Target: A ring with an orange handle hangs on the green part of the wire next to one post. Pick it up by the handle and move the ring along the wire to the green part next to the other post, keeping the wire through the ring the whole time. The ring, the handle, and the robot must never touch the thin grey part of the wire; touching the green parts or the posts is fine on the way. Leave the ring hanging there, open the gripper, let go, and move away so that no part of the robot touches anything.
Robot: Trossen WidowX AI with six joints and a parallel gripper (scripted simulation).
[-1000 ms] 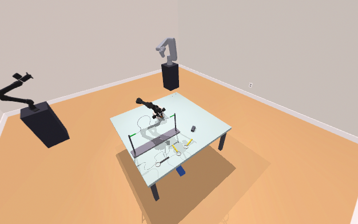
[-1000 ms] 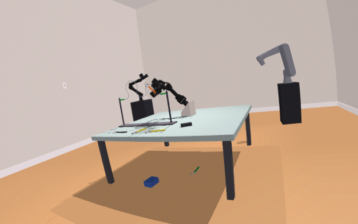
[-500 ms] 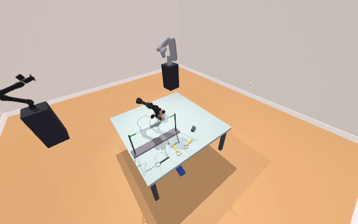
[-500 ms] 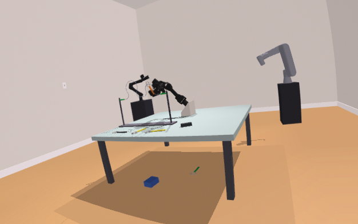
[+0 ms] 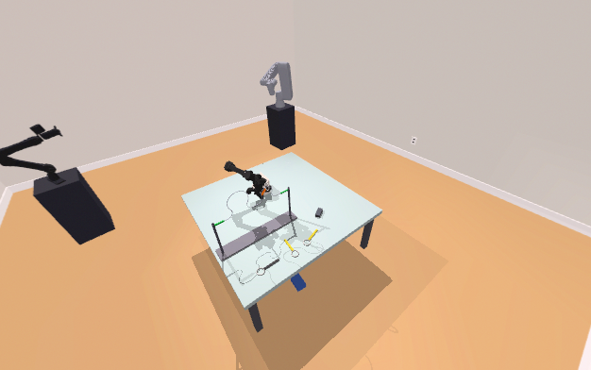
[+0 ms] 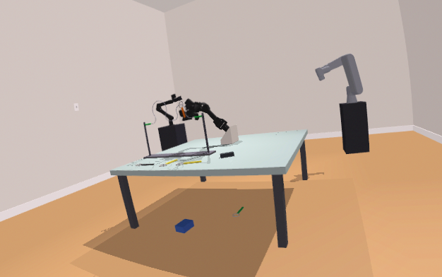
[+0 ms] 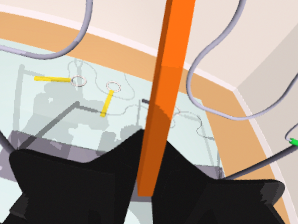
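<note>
My gripper is shut on the orange handle. The handle runs up out of the wrist view; its ring is out of that view and too small in the top and exterior views to tell how the wire passes through it. The grey wire curves on both sides of the handle. In the top view the gripper is near the right post, beside its green part. The other green part is at the left post.
A dark base joins the posts on the pale table. Two yellow-handled rings, a black-handled ring and a dark block lie in front of it. A blue block lies on the floor. Other arms stand on pedestals away from the table.
</note>
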